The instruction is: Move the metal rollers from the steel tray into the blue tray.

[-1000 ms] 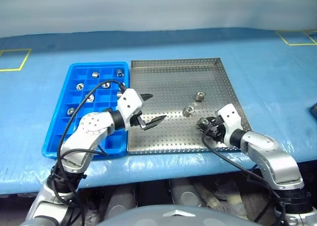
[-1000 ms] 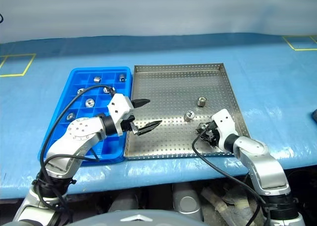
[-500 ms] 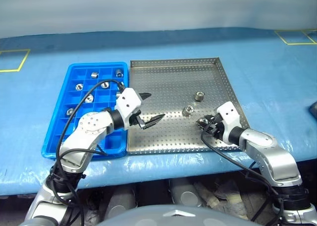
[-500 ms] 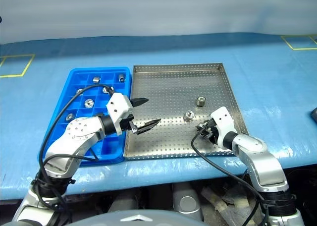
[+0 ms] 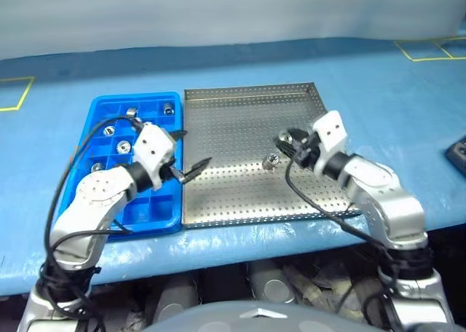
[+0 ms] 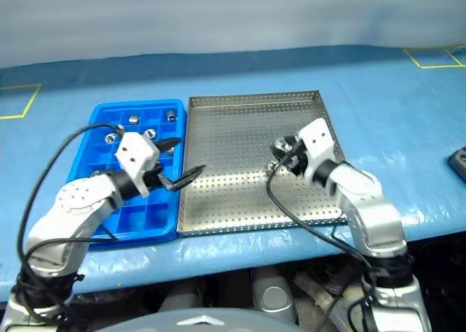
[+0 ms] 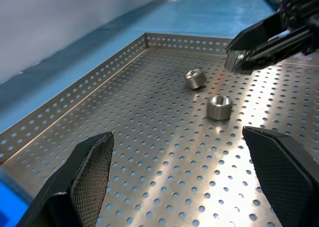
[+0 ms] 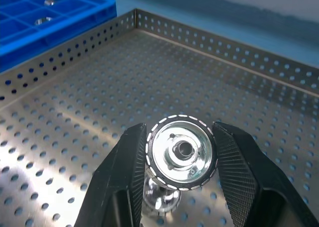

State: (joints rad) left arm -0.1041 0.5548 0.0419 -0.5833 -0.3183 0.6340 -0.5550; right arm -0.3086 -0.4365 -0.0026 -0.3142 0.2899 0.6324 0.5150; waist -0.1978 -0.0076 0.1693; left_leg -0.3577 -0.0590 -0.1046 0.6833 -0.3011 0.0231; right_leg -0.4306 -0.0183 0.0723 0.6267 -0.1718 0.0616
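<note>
Held roller point(image 8: 181, 153): gripped between the closed jaws of the right gripper point(image 5: 291, 144), raised above the steel tray point(image 5: 240, 194), its bore faced back along the fingers.
Loose rollers: two point(image 7: 220, 107) point(image 7: 195, 78) are seen on the perforated floor, well apart from the rim.
Left gripper point(image 5: 186, 156): jaws spread wide, nothing gripped, poised at the seam with the blue tray point(image 5: 116, 212).
Blue tray: several rollers point(image 5: 108, 130) are lodged in far compartments.
Counter point(image 5: 408, 99): blue-covered.

the right gripper point(image 8: 180, 155) has closed on a metal roller point(image 8: 181, 152) and lifted it off the steel tray point(image 5: 240, 194), seemingly leftward, while the open left gripper point(image 5: 188, 156) has drawn back toward the blue tray point(image 5: 102, 157).
</note>
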